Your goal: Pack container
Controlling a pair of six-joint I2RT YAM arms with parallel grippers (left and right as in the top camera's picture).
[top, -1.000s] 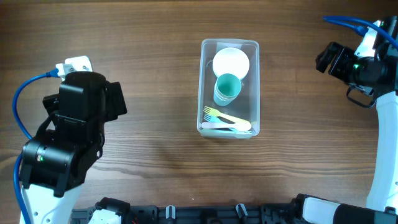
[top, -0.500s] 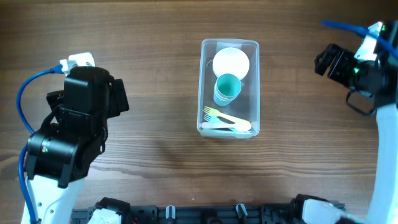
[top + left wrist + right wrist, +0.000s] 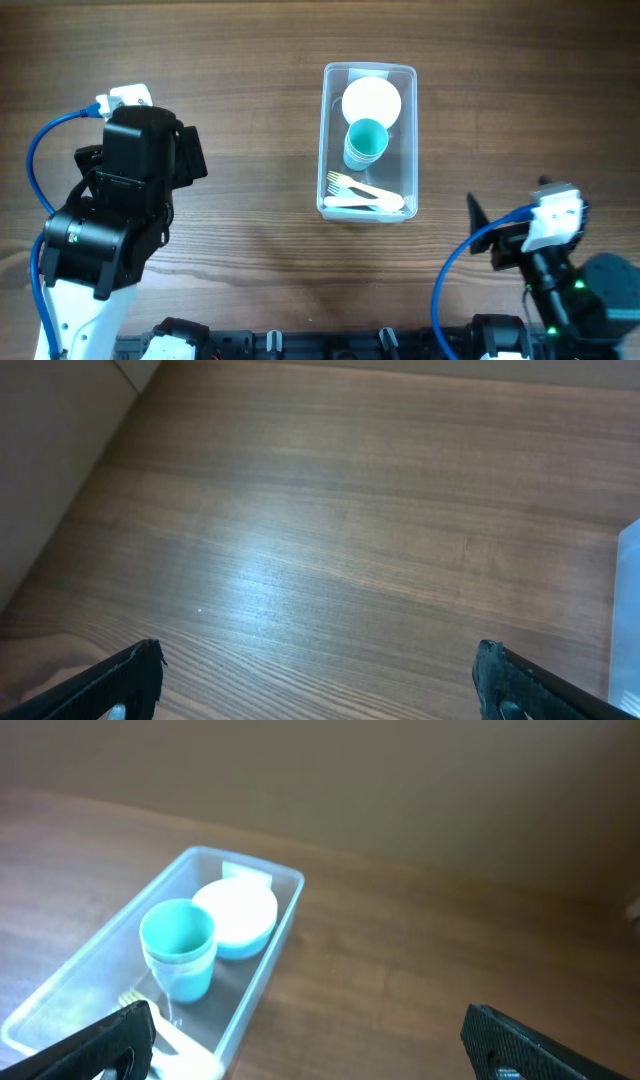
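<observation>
The clear plastic container (image 3: 322,140) stands at the middle of the table. Inside it are a pale bowl (image 3: 371,101) at the far end, a teal cup (image 3: 365,141) in the middle, and a yellow fork with white cutlery (image 3: 365,195) at the near end. The right wrist view shows the container (image 3: 285,915) with the bowl (image 3: 237,915) and the cup (image 3: 178,950) to the left of my right gripper (image 3: 320,1045), which is open and empty. My left gripper (image 3: 320,680) is open and empty over bare wood. The container's edge (image 3: 630,610) lies to its right.
The left arm (image 3: 120,210) fills the table's left side. The right arm (image 3: 545,240) is at the front right, near the table's front edge. A wall rises beyond the table's far edge (image 3: 400,850). A black rail (image 3: 320,345) runs along the front.
The right arm has swung from the far right of the table down to the front right. The left arm has barely moved. The container's contents are unchanged.
</observation>
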